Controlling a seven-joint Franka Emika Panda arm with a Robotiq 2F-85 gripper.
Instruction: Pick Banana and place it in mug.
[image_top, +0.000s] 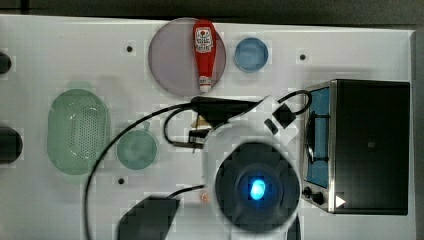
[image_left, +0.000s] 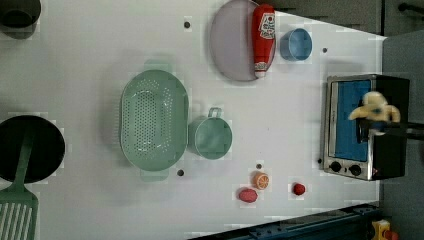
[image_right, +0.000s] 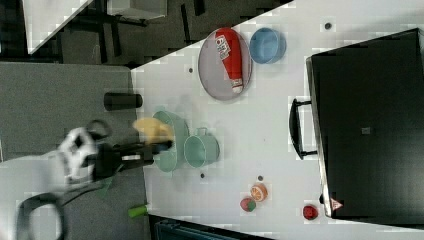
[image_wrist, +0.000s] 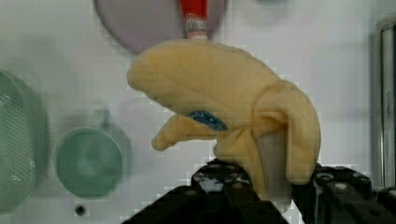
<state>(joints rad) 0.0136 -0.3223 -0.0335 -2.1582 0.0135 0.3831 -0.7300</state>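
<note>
banana (image_wrist: 224, 98) 1 | mug (image_left: 212, 137) 1 | basket (image_left: 152, 120) 1 | ketchup bottle (image_left: 263, 37) 1 | blue bowl (image_left: 295, 44) 1 | red fruits (image_left: 248, 195) 2

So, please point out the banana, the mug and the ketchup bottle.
banana (image_wrist: 219, 98): wrist view, middle of its yellow body.
mug (image_left: 212, 137): left view, inside of the cup.
ketchup bottle (image_top: 204, 42): top view, its label.

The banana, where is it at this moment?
The banana is off the table, held in the gripper; in the right view it hangs beside the mug.

White tabletop (image_top: 60, 55), dark surround (image_right: 65, 100), possibly grey floor
</note>
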